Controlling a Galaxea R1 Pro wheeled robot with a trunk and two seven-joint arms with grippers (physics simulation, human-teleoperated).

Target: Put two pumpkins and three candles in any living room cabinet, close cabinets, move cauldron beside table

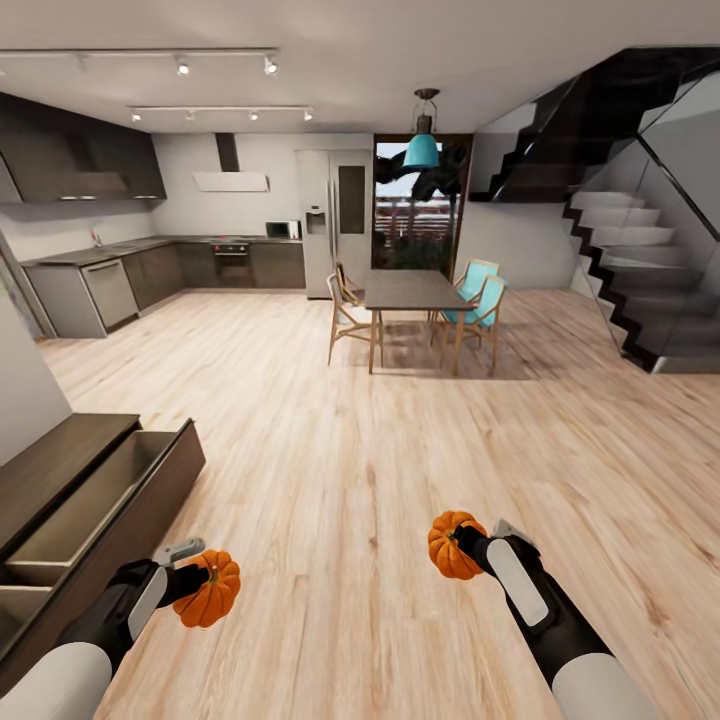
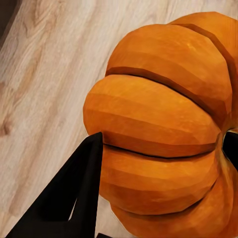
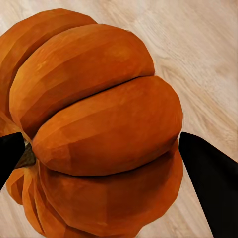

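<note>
Orange pumpkins fill both claws: the left claw [image 1: 195, 583] grips one pumpkin [image 1: 208, 589], the right claw [image 1: 462, 545] clamps the other pumpkin [image 1: 452, 545], both above the wood floor [image 1: 340, 480]. The cabinet [image 1: 70, 500] lies left, a drawer seemingly open. Farther off stands a dining table [image 1: 412, 290].

Dining table [image 1: 412, 290] with wooden chairs [image 1: 345, 318] — fridge [image 1: 335, 220], staircase [image 1: 640, 270] behind.
</note>
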